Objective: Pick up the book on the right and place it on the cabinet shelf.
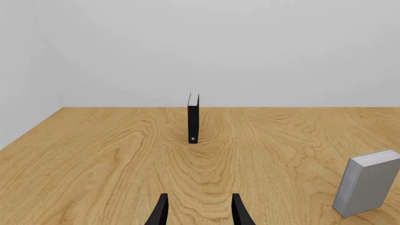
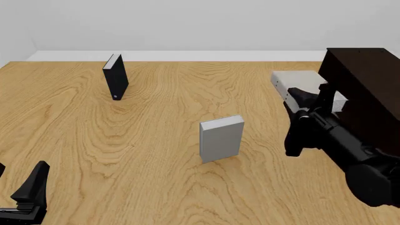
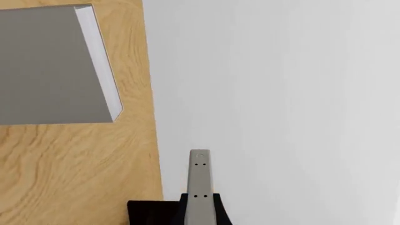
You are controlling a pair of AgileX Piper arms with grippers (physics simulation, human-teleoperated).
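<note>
Bare wooden table [image 2: 156, 154] under a white wall. Left gripper [image 1: 198, 211] rests low, fingers apart, idle. A black book [image 2: 115, 76] and pale book [image 2: 221, 138] stand untouched. The book [image 2: 293, 82] lies beside the cabinet [image 2: 366, 93]; whether the right gripper [image 2: 306, 101] holds it, I cannot tell.

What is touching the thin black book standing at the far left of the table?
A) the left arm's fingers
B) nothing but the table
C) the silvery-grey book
B: the thin black book stands upright alone on the table, with the silvery-grey book well apart from it near the middle.
</note>
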